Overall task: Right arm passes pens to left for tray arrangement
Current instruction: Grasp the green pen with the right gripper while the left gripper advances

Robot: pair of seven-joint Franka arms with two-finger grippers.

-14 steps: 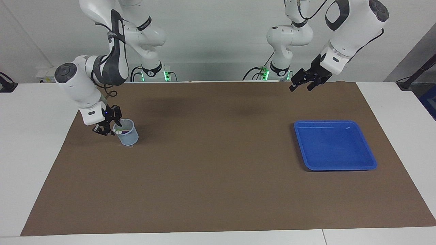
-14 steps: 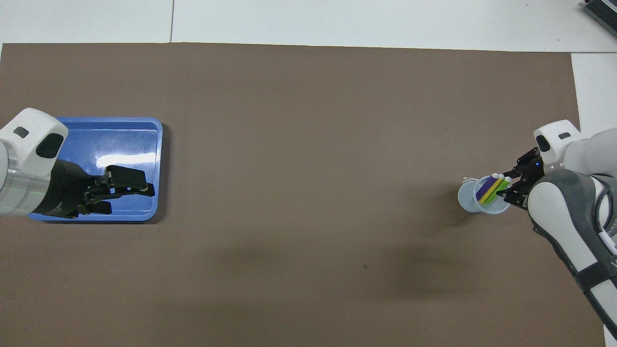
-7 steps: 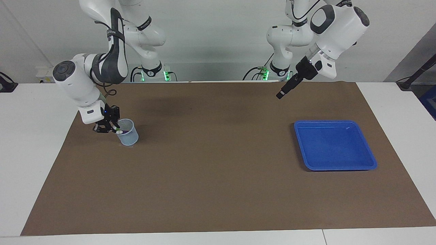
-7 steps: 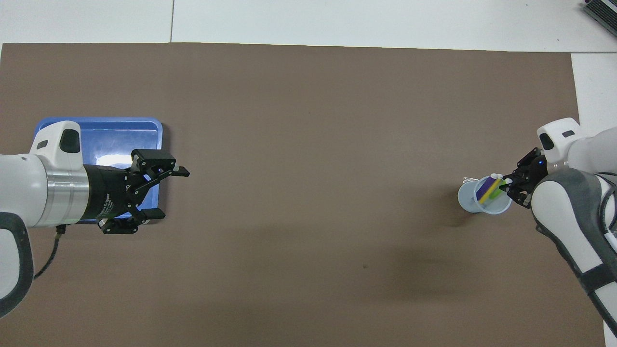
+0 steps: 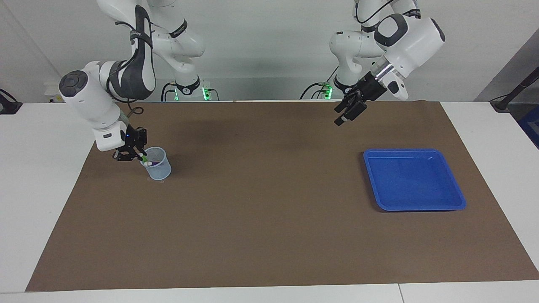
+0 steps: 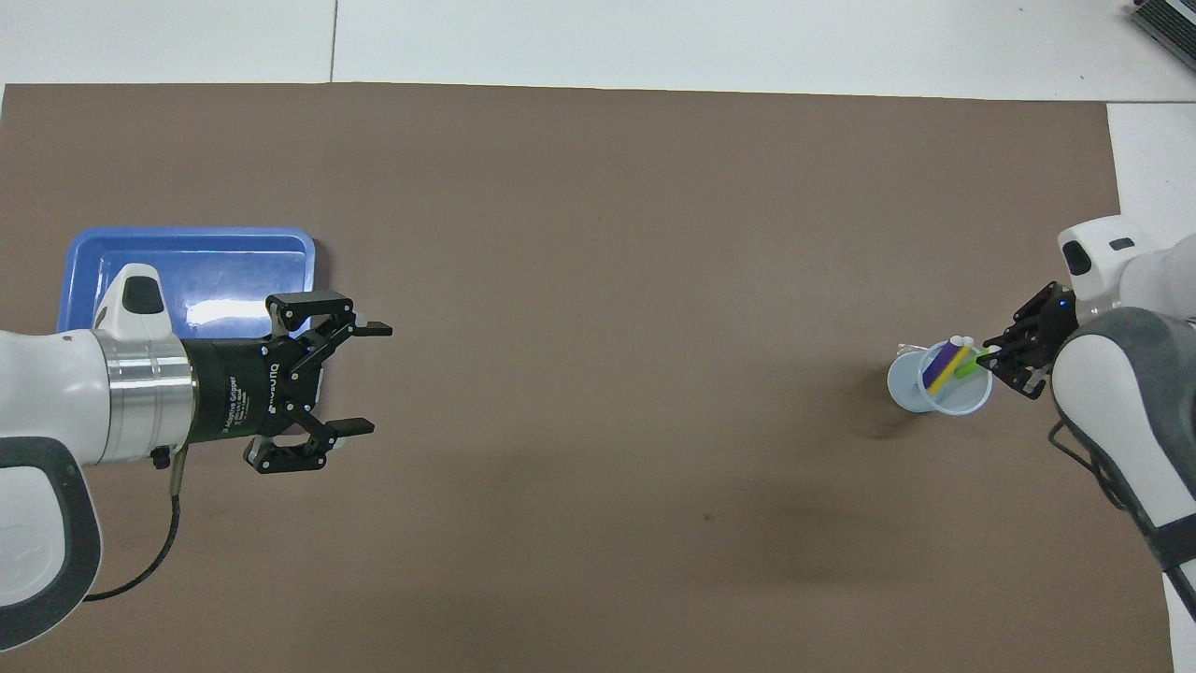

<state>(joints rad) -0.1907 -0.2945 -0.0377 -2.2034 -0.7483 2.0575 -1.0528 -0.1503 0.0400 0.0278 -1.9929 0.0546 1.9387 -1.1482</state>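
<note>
Facing view
- One blue tray (image 5: 414, 179) lies on the brown mat (image 5: 269, 219) toward the left arm's end of the bench (image 5: 42, 176); nothing shows inside it.
- One pale mesh cup (image 5: 158, 164) stands toward the right arm's end, well apart from the tray.
- Of the pens, only the green pen (image 5: 144, 159) and a purple patch at the rim can be made out here; the rest sit hidden in the cup.
- The right gripper (image 5: 134, 156) is at the cup's rim, its fingers closed on the upper end of the green pen.
- The left gripper (image 5: 346, 114) hangs in the air over the mat, nearer the robots than the tray, touching nothing; seen slantwise, its spread is hard to judge here.

Overhead view
- Three pens lean together in the cup (image 6: 937, 381): purple pen (image 6: 942, 365), yellow pen (image 6: 952, 369), green pen (image 6: 972, 361), pale ends up.
- The right gripper (image 6: 992, 357) pinches the green pen's top; its arm is cut off at the picture's edge.
- The left gripper (image 6: 364, 379) covers the mat beside the tray (image 6: 187, 248), fingers (image 6: 376, 328) spread wide, holding nothing.
- That arm hides part of the tray.
</note>
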